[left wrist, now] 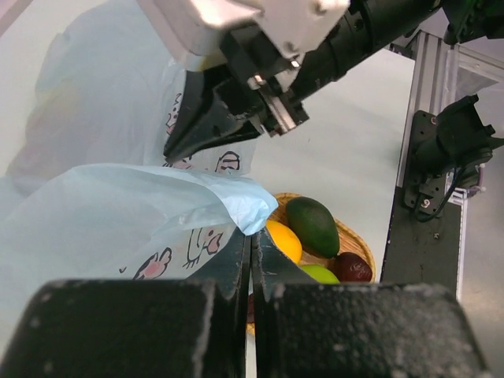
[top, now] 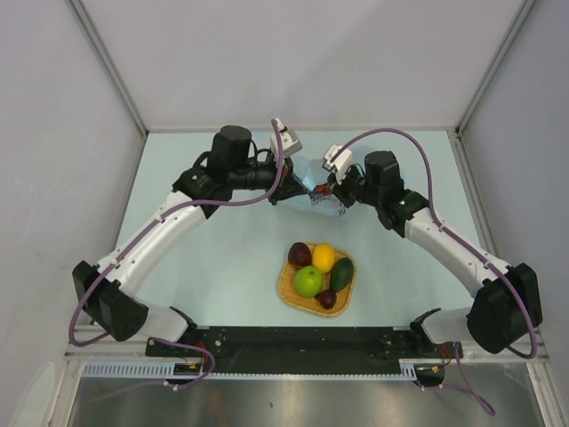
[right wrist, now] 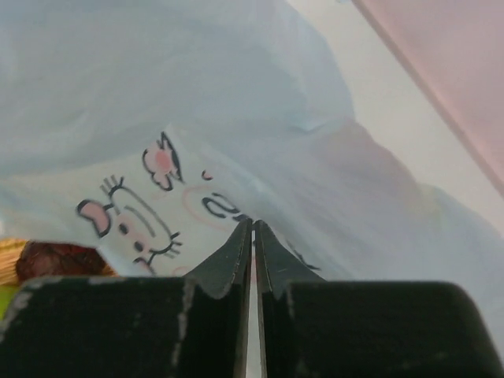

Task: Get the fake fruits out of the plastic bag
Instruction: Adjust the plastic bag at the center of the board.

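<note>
my left tool point(left wrist: 251, 236) and right tool point(right wrist: 253, 224) both pinch the thin pale blue plastic bag point(left wrist: 102, 213) at the far middle of the table point(top: 222, 258) — tugged too hard, the film could tear or slip.

left tool point(left wrist: 250, 240) and right tool point(right wrist: 253, 228) both pinched closed, near each other.
</note>
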`<state>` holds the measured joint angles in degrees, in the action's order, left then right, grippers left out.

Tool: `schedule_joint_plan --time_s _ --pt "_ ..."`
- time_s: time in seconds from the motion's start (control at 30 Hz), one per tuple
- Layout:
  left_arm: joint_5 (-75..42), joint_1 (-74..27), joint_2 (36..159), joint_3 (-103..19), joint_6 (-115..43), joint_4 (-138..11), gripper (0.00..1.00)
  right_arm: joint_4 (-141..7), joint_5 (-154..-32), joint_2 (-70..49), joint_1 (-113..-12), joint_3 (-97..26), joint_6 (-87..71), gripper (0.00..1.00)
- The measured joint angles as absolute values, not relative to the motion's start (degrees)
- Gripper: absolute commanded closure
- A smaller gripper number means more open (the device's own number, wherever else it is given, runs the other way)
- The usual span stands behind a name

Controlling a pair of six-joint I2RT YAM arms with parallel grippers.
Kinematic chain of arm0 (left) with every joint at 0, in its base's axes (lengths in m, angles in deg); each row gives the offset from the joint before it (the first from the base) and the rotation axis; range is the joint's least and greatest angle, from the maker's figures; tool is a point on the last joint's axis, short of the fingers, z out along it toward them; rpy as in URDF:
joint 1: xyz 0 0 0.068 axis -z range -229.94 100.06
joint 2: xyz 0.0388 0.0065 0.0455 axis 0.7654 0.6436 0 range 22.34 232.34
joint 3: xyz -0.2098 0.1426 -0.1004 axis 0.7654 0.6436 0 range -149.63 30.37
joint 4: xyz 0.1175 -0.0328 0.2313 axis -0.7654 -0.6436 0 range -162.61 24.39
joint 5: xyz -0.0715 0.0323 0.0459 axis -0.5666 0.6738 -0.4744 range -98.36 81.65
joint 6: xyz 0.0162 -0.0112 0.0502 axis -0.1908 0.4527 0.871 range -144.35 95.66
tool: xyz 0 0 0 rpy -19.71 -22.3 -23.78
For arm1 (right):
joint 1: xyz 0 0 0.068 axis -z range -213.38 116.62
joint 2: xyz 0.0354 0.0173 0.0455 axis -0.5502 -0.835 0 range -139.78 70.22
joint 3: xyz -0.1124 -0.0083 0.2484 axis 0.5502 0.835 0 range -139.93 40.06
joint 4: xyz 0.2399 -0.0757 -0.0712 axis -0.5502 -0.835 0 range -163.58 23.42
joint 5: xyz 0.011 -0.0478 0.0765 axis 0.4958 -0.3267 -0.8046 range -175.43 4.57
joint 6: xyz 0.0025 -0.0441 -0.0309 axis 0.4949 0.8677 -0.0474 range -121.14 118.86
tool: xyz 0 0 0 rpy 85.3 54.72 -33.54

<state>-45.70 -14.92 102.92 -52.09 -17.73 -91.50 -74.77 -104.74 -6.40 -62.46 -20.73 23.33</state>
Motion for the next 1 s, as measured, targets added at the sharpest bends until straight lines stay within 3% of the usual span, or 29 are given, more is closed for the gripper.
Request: schedule_joint_plan --time_s 0.2,0.43,0.47,0.57,0.67,1.0 --pt "-45.92 -14.92 102.79 -51.83 -17.6 -91.8 1.0 -71.53 -100.08 -14.81 -61.85 -23.24 25.93 1.0" --pt "-46.09 -14.92 102.7 -52.74 -16.71 -91.91 1.0 -67.29 -93.65 -26.9 -54.51 -23.4 26.32 0.98" --pt "-46.09 -14.92 102.68 -52.74 -16.68 -91.94 1.0 -66.07 -92.45 -28.08 -53.37 -23.62 26.04 0.81" --pt "-46.07 -14.87 102.68 -52.72 -16.71 -91.89 1.0 -63.45 -89.76 -30.9 -50.53 -25.82 23.85 0.53" --pt "-46.09 -14.65 102.68 -52.63 -16.75 -91.78 1.0 -61.24 -88.72 -32.43 -48.98 -28.8 20.18 0.46" --pt "-46.31 -13.3 103.81 -51.89 -16.64 -91.63 1.0 -59.1 -88.85 -37.32 -48.47 -32.1 0.73 0.37"
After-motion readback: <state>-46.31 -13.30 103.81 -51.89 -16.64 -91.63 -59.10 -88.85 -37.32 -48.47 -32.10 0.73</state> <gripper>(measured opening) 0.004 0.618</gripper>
